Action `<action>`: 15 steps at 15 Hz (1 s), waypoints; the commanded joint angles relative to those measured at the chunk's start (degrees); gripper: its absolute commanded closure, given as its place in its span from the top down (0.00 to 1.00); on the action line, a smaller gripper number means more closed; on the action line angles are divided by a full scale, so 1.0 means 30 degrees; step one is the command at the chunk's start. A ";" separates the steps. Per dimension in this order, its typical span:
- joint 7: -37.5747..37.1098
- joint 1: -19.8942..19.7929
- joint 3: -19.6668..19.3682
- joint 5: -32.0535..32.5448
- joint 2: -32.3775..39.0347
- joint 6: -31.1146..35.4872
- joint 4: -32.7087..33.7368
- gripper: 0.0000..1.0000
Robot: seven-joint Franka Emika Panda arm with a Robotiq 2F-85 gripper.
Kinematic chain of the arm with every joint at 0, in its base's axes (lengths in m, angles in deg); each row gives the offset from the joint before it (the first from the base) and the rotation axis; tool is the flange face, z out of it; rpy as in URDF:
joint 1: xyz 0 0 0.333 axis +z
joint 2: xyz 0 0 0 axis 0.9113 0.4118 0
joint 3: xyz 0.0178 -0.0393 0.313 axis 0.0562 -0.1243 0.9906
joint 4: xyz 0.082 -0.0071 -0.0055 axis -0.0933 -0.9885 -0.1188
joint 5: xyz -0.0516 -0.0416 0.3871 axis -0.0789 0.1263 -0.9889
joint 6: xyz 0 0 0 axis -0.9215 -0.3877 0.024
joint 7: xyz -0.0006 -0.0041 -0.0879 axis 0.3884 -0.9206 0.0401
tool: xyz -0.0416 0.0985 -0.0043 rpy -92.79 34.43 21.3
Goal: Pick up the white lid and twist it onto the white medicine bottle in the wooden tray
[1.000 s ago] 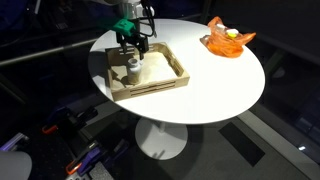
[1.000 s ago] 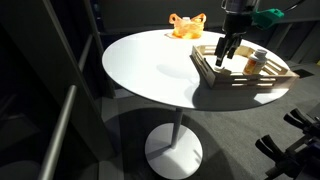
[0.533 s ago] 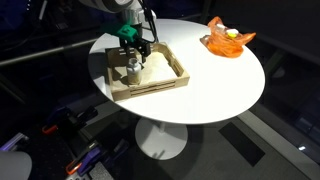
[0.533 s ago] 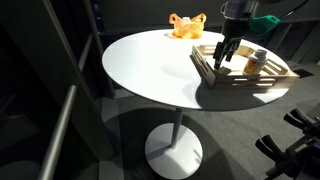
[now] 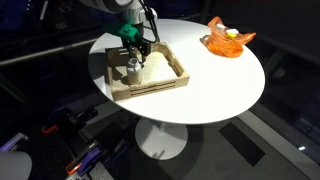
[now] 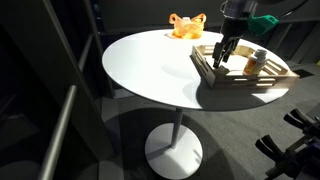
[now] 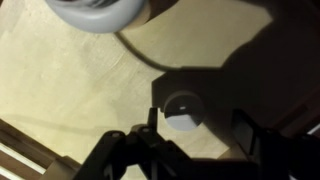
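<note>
Gripper (image 5: 134,47) low inside wooden tray (image 5: 152,86), jaws spread wide, holding nothing. Wrist view: white lid (image 7: 182,112) flat on tray floor, between fingers (image 7: 125,152), untouched. White medicine bottle (image 5: 131,70) upright in same tray, just beside lid. Orange crinkled plastic bag (image 5: 228,38) well apart on round white table (image 5: 220,90).

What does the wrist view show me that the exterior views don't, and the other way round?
Wrist view only: the white lid, lying in shadow on the tray floor, close in front of the open claw. I cannot make it out in either exterior view.
Exterior views only: the round table, the orange plastic bag and the full outline of the wooden tray.
Both: the claw low over the tray, and the white medicine bottle standing inside it.
</note>
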 commanded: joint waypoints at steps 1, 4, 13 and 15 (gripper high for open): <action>-0.0093 0.0223 -0.0202 0.0247 -0.0131 0.0122 0.0099 0.73; -0.0221 0.0332 -0.0272 0.0418 -0.0135 0.0201 -0.0009 0.73; -0.0378 0.0415 -0.0476 0.0585 0.0001 0.0316 -0.0118 0.72; -0.0381 0.0417 -0.0505 0.0587 0.0018 0.0319 -0.0152 0.72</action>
